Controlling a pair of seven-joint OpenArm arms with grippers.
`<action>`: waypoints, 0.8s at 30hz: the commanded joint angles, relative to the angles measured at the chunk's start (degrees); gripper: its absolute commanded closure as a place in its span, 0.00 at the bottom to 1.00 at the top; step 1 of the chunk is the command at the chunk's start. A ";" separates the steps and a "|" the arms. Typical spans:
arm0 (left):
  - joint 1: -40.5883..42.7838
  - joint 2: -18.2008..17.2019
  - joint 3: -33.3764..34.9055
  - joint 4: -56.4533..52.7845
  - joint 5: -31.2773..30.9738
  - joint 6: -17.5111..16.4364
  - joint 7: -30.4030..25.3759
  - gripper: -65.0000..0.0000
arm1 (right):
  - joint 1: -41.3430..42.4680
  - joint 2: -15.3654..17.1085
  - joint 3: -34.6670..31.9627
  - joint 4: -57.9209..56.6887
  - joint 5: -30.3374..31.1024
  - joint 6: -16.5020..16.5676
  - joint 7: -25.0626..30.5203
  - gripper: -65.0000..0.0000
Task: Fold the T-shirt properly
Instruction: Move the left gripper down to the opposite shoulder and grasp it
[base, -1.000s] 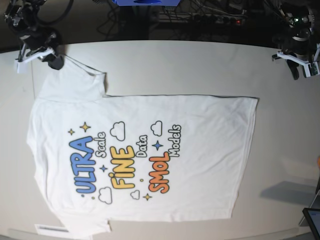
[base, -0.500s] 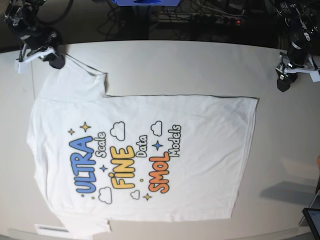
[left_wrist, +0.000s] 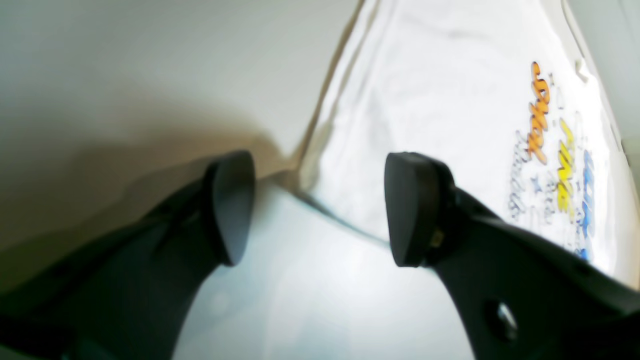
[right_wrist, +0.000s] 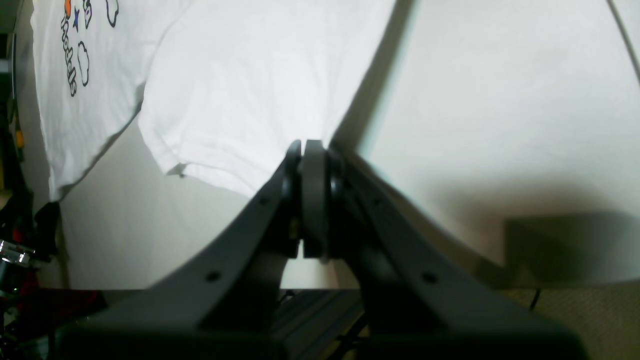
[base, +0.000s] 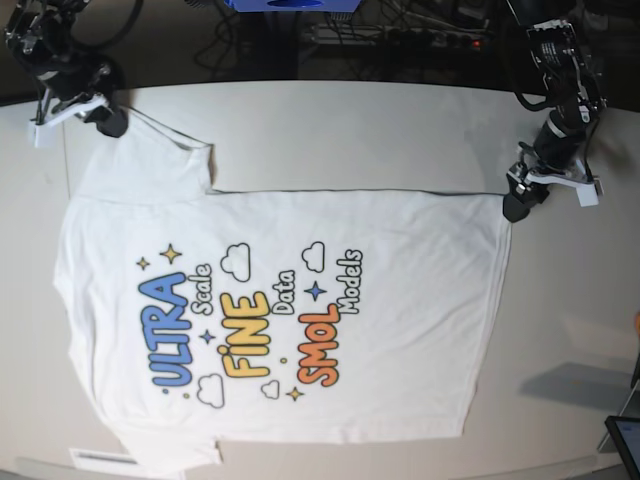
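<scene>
Now the left gripper has come down from the far edge of the worktop to the hem corner of the T-shirt, where a second ago it hung well off to the side. Its fingers stand wide apart in the left wrist view, straddling that corner without yet pinching it, and they have been spreading as the arm came in. The right gripper has not moved: its fingers are pressed together on the tip of the sleeve at the other end. The T-shirt lies flat and print-up across the worktop, unfolded, its hem toward the left arm. By my reading, the change means a two-handed hold is being set up, one corner caught and the other about to be, so the first fold has not begun.
</scene>
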 joint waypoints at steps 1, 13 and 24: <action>-0.66 -0.14 -0.07 -1.52 0.48 0.69 0.78 0.38 | -0.22 0.67 0.15 0.50 -0.92 -0.05 -0.36 1.00; -3.30 1.44 5.03 -6.79 0.57 0.69 0.69 0.38 | -0.22 0.67 0.15 0.50 -0.92 -0.05 -0.36 1.00; -2.77 1.71 6.61 -6.71 0.57 0.69 0.69 0.44 | -0.22 0.67 0.15 0.50 -0.92 -0.05 -0.36 1.00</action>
